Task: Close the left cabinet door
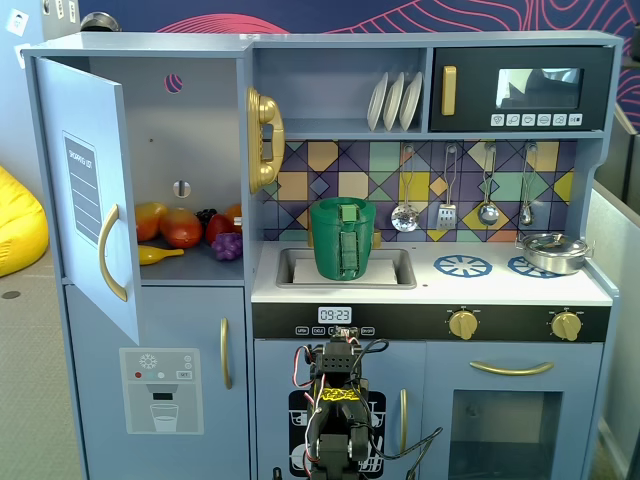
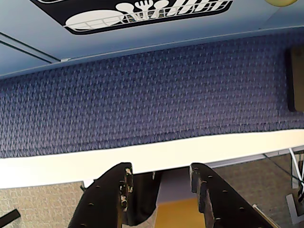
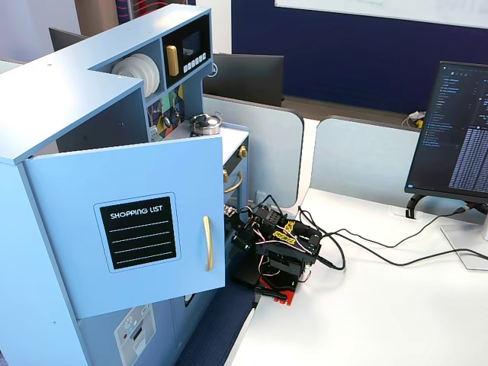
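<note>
The left cabinet door (image 1: 95, 200) is light blue and stands wide open, swung out to the left of the toy kitchen. Its gold handle (image 1: 108, 252) curves down its edge. In the side fixed view the door (image 3: 152, 191) shows its black "SHOPPING LIST" panel (image 3: 137, 232) and gold handle (image 3: 207, 242). My arm (image 1: 340, 400) sits folded low in front of the kitchen's middle, well right of and below the door; it also shows on the white table (image 3: 366, 305). In the wrist view my gripper (image 2: 161, 173) is open and empty, pointing at the table edge and blue carpet (image 2: 142, 99).
Toy fruit (image 1: 180, 230) lies inside the open cabinet. Below it is a blue door with an ice dispenser graphic (image 1: 160, 390). A green pot (image 1: 343, 237) stands in the sink, a gold phone (image 1: 262, 140) hangs beside the cabinet. Cables (image 3: 381, 255) and a monitor (image 3: 450, 137) are on the table.
</note>
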`<action>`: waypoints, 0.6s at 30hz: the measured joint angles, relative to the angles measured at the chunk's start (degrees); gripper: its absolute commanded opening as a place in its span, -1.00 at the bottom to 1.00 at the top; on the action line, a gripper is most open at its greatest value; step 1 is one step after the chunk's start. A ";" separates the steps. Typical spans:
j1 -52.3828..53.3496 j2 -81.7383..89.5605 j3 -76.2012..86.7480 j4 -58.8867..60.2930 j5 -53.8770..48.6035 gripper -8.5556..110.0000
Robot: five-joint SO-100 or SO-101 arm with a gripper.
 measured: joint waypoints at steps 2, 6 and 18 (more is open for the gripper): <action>0.35 0.00 0.00 0.00 0.00 -0.86; 1.05 0.00 0.00 0.00 -0.26 -0.86; -1.58 0.00 0.00 0.00 -0.35 -0.86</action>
